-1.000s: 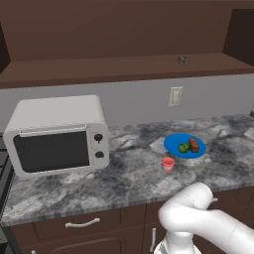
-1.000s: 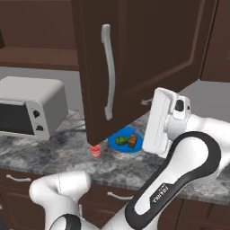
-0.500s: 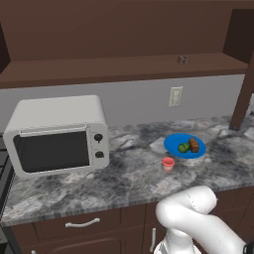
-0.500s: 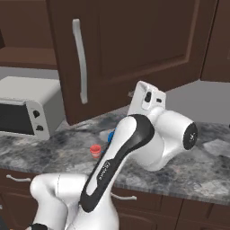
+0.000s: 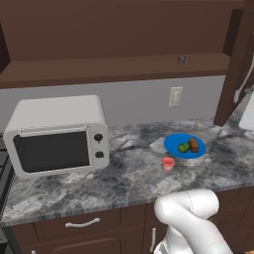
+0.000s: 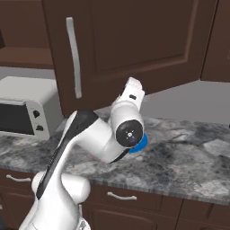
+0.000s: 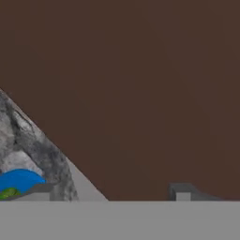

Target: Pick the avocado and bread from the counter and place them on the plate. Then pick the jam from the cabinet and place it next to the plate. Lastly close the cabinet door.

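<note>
Brown cabinet door looms over blue plate.

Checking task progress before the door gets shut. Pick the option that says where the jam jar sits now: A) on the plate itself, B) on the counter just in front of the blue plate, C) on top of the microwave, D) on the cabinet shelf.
B: the jam stands on the counter beside the plate, which holds the avocado and bread.

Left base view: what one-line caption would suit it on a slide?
Avocado and bread sit on the blue plate, jam beside it, cabinet door not yet shut.
</note>
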Available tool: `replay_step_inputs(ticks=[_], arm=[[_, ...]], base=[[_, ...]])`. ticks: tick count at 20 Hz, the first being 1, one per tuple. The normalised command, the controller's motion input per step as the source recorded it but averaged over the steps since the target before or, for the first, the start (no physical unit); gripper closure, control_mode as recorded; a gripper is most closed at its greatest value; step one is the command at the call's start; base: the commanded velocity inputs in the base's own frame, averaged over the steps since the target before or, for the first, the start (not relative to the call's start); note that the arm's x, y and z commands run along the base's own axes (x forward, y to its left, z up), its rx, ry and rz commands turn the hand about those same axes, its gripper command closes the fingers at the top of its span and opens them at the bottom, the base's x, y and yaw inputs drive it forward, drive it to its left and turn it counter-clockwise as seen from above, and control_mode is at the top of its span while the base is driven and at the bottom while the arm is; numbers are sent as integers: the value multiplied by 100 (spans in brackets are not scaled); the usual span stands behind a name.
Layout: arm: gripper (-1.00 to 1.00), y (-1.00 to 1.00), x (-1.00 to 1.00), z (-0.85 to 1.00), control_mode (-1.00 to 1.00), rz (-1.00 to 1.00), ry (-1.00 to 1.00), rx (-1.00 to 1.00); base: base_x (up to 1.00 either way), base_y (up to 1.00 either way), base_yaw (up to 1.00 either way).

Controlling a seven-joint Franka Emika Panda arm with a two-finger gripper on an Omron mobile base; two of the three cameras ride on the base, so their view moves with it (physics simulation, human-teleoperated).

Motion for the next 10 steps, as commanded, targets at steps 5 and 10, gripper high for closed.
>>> replay_step_inputs(ticks=[5,10], arm=[[-100,18,51,38,-100,-31,13,-3],[-100,1,58,48,-100,-16,13,-1]], base=[[0,0,0],[0,0,0]])
